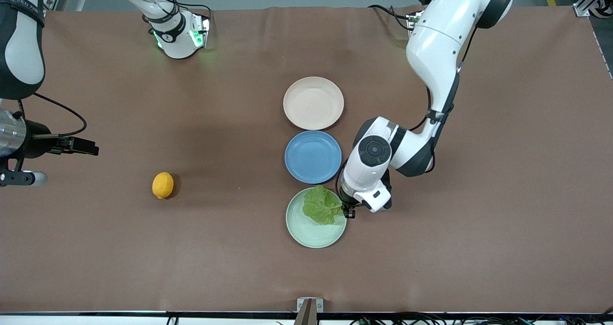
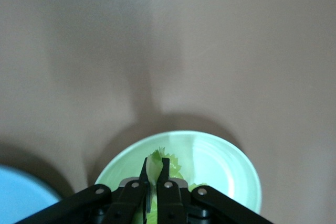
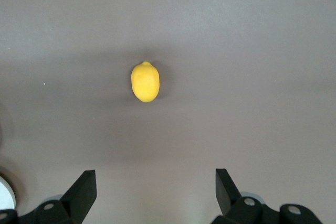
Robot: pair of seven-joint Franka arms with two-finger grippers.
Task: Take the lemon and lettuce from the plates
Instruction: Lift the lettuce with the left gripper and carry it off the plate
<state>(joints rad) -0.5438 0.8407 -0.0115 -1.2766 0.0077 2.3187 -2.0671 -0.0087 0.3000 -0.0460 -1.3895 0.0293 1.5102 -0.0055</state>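
Observation:
The lettuce lies on the pale mint green plate, the plate nearest the front camera. My left gripper is down at that plate's rim on the left arm's side and is shut on the leaf's edge; in the left wrist view the left gripper pinches the lettuce over the mint plate. The lemon lies on the bare table toward the right arm's end. My right gripper hangs in the air, open and empty; in the right wrist view the right gripper stands apart from the lemon. The beige-pink plate holds nothing.
A blue plate with nothing on it lies between the beige-pink and mint plates, close beside my left arm's wrist; its edge also shows in the left wrist view. The three plates form a row in the middle of the brown table.

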